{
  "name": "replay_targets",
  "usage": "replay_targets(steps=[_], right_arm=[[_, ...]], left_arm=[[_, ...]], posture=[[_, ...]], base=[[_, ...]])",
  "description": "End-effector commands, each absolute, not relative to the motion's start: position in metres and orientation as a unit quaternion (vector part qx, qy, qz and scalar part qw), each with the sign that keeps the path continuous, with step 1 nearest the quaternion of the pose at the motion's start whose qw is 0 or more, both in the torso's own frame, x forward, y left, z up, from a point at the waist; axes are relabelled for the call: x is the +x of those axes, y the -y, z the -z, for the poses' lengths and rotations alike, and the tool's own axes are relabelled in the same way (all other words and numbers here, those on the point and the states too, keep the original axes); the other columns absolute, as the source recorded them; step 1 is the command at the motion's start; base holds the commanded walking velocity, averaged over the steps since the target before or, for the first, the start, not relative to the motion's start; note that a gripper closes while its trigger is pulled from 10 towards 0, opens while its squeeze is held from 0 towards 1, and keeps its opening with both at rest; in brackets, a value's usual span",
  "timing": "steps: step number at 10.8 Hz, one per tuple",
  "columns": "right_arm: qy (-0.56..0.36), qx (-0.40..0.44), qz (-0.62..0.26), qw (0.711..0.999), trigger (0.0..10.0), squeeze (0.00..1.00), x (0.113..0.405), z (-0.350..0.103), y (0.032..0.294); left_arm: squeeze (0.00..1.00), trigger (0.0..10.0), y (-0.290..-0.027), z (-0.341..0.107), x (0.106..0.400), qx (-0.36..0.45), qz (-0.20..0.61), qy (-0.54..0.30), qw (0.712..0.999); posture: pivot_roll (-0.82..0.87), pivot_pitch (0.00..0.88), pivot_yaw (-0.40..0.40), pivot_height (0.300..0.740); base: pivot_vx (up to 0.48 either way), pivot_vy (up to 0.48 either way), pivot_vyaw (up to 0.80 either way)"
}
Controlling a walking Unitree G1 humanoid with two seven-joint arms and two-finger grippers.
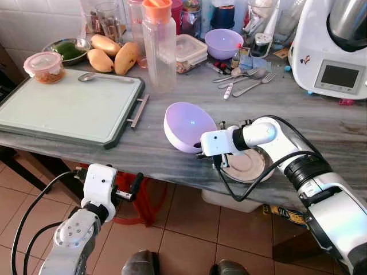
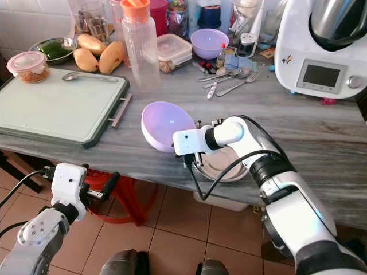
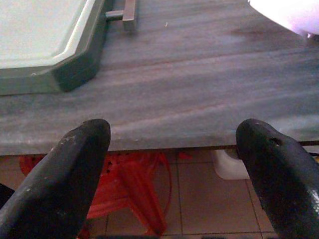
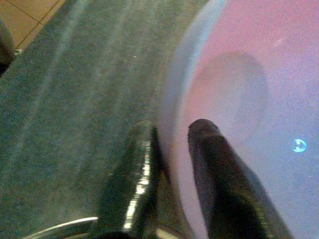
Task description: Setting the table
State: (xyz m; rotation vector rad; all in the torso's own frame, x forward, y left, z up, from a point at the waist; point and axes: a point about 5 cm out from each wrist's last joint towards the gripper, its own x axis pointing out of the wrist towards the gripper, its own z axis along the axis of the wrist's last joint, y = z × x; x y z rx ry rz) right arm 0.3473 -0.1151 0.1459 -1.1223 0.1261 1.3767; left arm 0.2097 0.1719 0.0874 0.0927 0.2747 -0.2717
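A lilac bowl [image 1: 186,126] hangs tilted on its side just above the grey stone counter [image 1: 143,149], near the front edge. My right gripper [image 1: 200,153] is shut on the bowl's rim; in the right wrist view one finger [image 4: 219,169] lies inside the bowl [image 4: 249,99] and the other outside. Under my right forearm a shallow plate [image 1: 248,165] lies on the counter. My left gripper [image 1: 135,186] hangs open just off the counter's front edge, its fingertips [image 3: 84,144] wide apart with nothing between them.
A pale green board [image 1: 63,106] with a spoon [image 1: 97,77] covers the counter's left side. Behind it stand a plastic bottle [image 1: 159,46], mangoes [image 1: 112,54], a second lilac bowl [image 1: 223,43], loose cutlery [image 1: 246,80] and a white appliance [image 1: 335,46]. A red stool [image 1: 143,200] is under the counter.
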Motion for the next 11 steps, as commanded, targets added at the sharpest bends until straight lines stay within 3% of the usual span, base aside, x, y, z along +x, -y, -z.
replay_targets(steps=[1, 8, 11], right_arm=[[-0.039, -0.502, -0.59, 0.631, 10.0, 1.0, 0.352, -0.156, 0.115], [0.03, -0.539, -0.527, 0.656, 10.0, 1.0, 0.369, -0.193, 0.113], [0.084, -0.522, -0.493, 0.691, 10.0, 1.0, 0.369, -0.214, 0.111]], left_arm=[[0.0, 10.0, -0.17, -0.088, 0.21, 0.048, 0.139, -0.138, 0.979], [0.0, 10.0, -0.164, -0.085, 0.23, 0.048, 0.134, -0.124, 0.982], [0.0, 10.0, -0.16, -0.085, 0.245, 0.044, 0.131, -0.109, 0.984]], posture=[[0.04, 0.06, 0.022, 0.74], [0.01, 0.0, 0.025, 0.74], [-0.01, 0.0, 0.039, 0.74]], base=[[0.0, 0.0, 0.0], [0.0, 0.0, 0.0], [0.0, 0.0, 0.0]])
